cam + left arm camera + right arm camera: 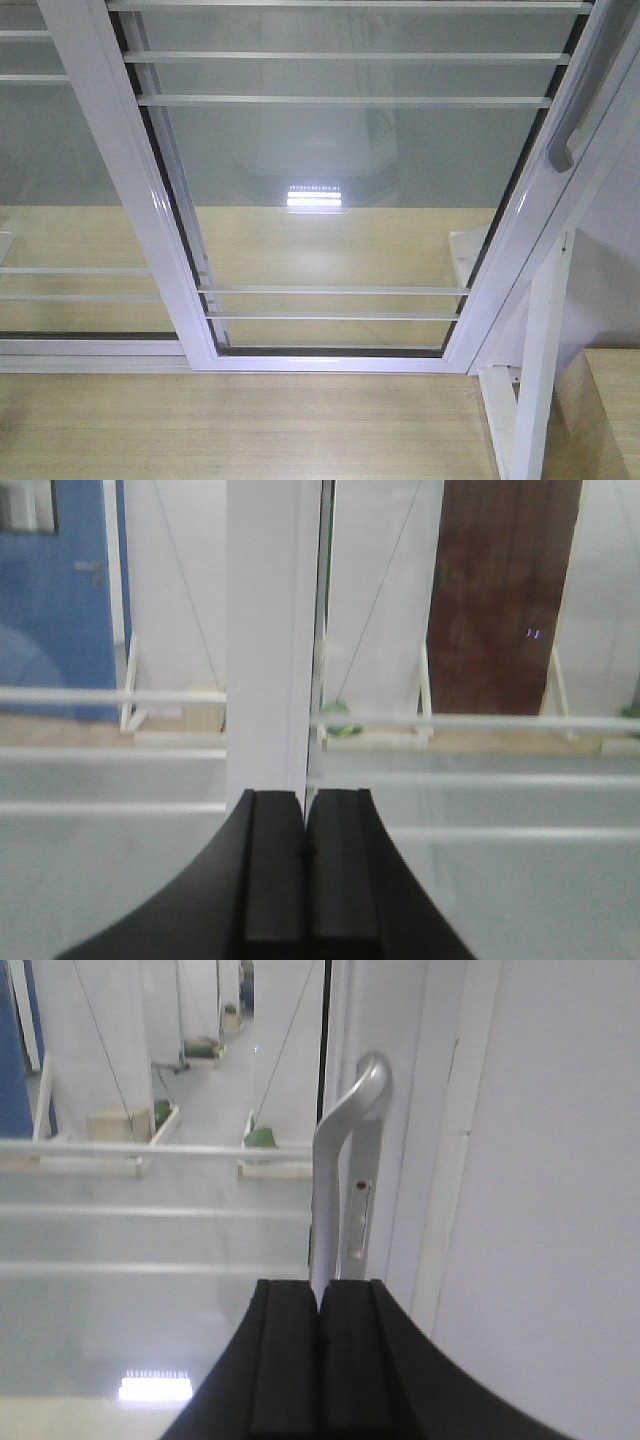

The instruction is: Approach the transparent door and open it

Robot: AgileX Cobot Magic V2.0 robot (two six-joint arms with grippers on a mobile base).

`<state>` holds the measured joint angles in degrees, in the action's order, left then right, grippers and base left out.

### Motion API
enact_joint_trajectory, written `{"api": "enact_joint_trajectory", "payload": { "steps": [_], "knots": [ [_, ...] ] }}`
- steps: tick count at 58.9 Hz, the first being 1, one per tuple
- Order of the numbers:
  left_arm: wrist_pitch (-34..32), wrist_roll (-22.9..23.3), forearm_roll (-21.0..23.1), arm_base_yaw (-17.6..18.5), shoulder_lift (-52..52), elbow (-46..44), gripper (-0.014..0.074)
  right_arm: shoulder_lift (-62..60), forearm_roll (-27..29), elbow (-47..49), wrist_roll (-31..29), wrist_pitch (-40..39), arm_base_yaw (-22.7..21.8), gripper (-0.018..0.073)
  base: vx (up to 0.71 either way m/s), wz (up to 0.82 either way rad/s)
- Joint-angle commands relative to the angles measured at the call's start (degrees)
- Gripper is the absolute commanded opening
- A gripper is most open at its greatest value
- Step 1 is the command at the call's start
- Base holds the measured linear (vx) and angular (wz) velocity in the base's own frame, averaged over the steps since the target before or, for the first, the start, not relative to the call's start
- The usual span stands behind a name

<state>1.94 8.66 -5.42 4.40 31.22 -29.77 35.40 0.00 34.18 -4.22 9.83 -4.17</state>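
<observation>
Left gripper [304, 875] and right gripper [319, 1355] both have jaws closed on nothing, so the right, facing the curved grey handle [345, 1175] at the right edge of the transparent door [340, 180], could bump it without hooking.

Soft diffuse light, glare patch on transparent door [335, 150], mild blur

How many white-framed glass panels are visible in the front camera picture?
2. The transparent door, with the grey handle at its right edge, fills the middle; a second panel without a handle is to its left. Others may lie outside the picture.
</observation>
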Motion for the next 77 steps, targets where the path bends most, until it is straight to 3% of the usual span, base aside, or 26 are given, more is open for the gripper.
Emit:
{"api": "enact_joint_trajectory", "payload": {
  "steps": [1,12,26,32,47,59,65,77],
  "knots": [
    [-1.9,0.3,0.5,0.2,4.1,-1.1,0.0006,3.6,-0.6,1.9,-3.3,-5.2,-0.3,0.0006,0.00,0.00],
    [-1.9,0.9,0.5,0.2,8.9,-0.6,0.0066,9.0,-0.6,1.9,-4.7,-4.8,-0.3,0.0090,0.00,0.00],
    [-5.4,0.9,0.5,0.2,9.2,-0.6,0.0231,14.5,0.0,1.9,-4.5,-5.5,-0.3,0.0346,0.00,0.00],
    [-7.0,0.9,0.5,0.2,9.2,-0.6,0.0277,18.2,0.4,1.9,-3.3,-7.5,-0.3,0.0415,0.00,0.00],
    [-7.5,0.9,0.5,0.2,9.2,-0.6,0.0283,32.0,0.7,1.9,-3.3,-31.4,-0.3,0.0433,0.00,0.00],
    [-7.5,0.9,0.5,0.2,9.2,-0.6,0.0283,44.4,5.7,2.3,-3.2,-46.5,-0.4,0.0433,0.00,0.00],
    [-7.5,0.9,0.5,0.2,9.2,-0.6,0.0283,49.7,6.4,4.2,-3.2,-50.5,-0.4,0.0433,0.00,0.00],
    [-7.5,0.9,0.5,0.2,9.2,-0.6,0.0283,58.3,5.8,11.4,-3.2,-51.0,-0.4,0.0433,0.00,0.00]
  ]
}}
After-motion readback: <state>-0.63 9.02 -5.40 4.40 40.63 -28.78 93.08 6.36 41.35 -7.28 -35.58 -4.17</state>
